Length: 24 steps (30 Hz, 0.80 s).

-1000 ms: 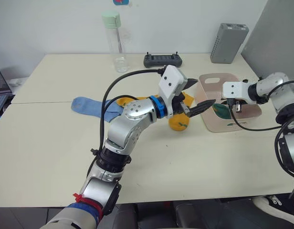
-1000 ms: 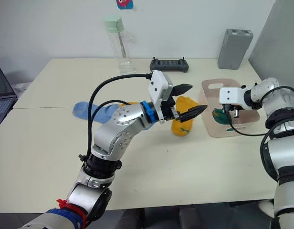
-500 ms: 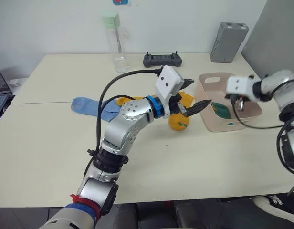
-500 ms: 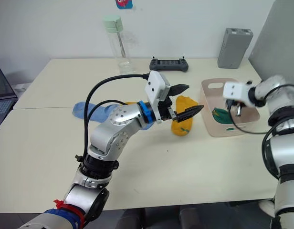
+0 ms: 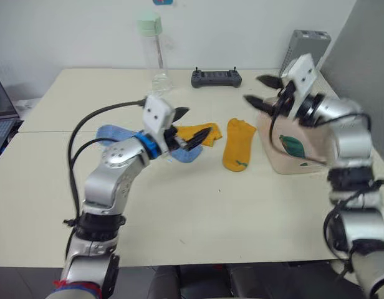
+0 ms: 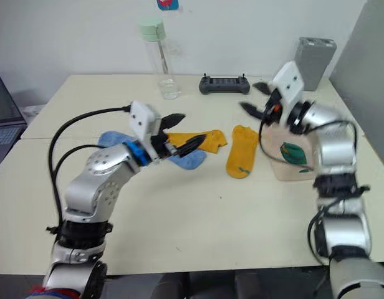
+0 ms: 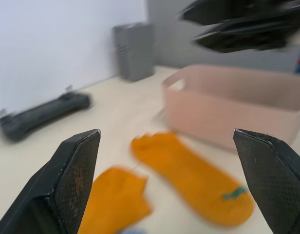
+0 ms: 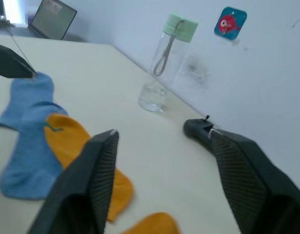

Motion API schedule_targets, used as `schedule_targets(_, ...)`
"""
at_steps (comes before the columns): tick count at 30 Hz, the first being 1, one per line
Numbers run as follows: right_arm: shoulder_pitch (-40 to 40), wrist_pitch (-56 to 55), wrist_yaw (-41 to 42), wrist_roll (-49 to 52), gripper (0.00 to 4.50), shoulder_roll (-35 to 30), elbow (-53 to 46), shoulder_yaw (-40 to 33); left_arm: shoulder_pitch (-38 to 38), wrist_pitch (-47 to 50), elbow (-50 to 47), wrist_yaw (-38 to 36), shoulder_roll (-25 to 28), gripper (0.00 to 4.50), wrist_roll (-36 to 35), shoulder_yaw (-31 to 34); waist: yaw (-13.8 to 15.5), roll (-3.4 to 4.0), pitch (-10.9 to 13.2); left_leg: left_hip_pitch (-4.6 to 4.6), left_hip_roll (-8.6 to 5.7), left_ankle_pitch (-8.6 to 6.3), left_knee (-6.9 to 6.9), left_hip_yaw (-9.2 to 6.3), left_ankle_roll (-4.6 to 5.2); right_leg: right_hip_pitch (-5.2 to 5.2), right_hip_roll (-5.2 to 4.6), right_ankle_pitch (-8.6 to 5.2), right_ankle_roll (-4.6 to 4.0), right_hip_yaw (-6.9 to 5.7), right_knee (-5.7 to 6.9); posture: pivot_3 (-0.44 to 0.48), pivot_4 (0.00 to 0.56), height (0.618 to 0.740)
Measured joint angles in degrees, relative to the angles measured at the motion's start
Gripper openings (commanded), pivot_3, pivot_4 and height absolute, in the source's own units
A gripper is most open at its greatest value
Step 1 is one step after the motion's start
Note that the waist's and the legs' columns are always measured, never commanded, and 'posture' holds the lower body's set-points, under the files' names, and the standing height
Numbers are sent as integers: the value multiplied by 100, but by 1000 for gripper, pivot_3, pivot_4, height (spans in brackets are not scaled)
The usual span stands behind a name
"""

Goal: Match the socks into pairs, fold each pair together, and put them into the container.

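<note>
Two mustard-yellow fabric ankle socks are out on the table, one lying crosswise and one lengthwise, with two light blue fabric socks overlapping beside them, though where one ends and the other begins is hard to tell. There's one pale pink rectangular plastic tub with dark green fabric inside, its sock count unreadable. Add one clear plastic bottle with a pale green cap, one black handheld controller and one grey upright box.
</note>
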Motion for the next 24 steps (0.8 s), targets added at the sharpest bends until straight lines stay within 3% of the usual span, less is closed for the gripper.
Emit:
schedule_targets(1,289,125,-162,7,4493,75,-319,7,128,-20,-20,33,41,4500,10,65,38,0,0,-2,-3,0,-1,0,0,0,-2,0,0,0,-4,0,150,740)
schedule_targets(6,2373,330,-899,-42,4493,434,-1990,305,1437,-410,-394,281,121,4500,91,595,91,-10,-6,6,3,-1,-1,10,-1,2,-3,-18,-6,5,-8,0,150,740)
schedule_targets(14,4354,-7,-1557,-283,4493,481,-2496,419,3613,-1431,-728,652,-282,4500,477,857,69,-54,-36,26,12,0,3,32,-2,3,-4,-39,-19,30,-7,0,150,740)
schedule_targets(18,4675,5,-1737,-287,4493,508,-2504,445,4112,-1712,-683,857,-461,4500,541,1045,54,-69,-41,27,12,-3,4,38,-6,-29,-10,-42,-26,40,-15,0,150,740)
schedule_targets(24,4368,149,-1749,-358,4493,326,-2414,639,4072,-1709,-686,932,-442,4500,543,1066,27,-79,-44,26,10,-23,5,62,-39,-36,-22,-39,-35,51,-42,0,150,740)
